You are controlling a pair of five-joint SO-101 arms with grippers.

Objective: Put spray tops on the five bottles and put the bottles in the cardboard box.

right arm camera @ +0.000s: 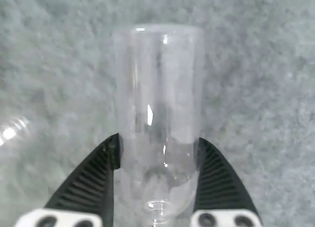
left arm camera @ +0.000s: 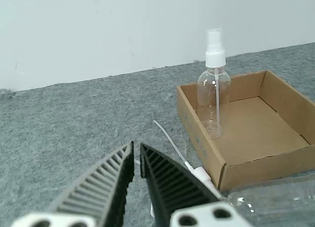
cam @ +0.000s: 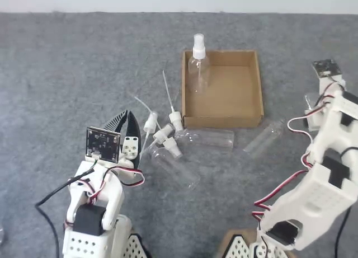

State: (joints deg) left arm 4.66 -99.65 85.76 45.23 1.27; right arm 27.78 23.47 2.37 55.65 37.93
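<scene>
Right now your right gripper [right arm camera: 158, 141] is clamping a clear bottle [right arm camera: 157, 79], out around 3 o'clock on the grey mat [cam: 67, 73]. The jaws are pressing on either side of the body, near where it's narrowing. My guess is you're holding it only briefly and are about to let it go. The narrow end looks to be pointing back at the wrist though, which could be making the capping awkward.

Your left gripper [left arm camera: 137, 145] is hanging at about 8 o'clock with its jaws nearly together, just a sliver of a gap and nothing in it. It's sitting right beside the four loose spray tops [cam: 162, 136] near the centre, so I'm reading that as lining up for a pick. You'd be needing to open up first.

The cardboard box [cam: 224, 122] is sitting at 12 o'clock. One capped bottle [cam: 198, 65] is standing upright in its far corner on the 11 o'clock side, probably to be leaving room for the other four. Three bare bottles [cam: 204, 139] are lying on their sides just in front of the box, two right by the tops and one off toward 3 o'clock.
</scene>
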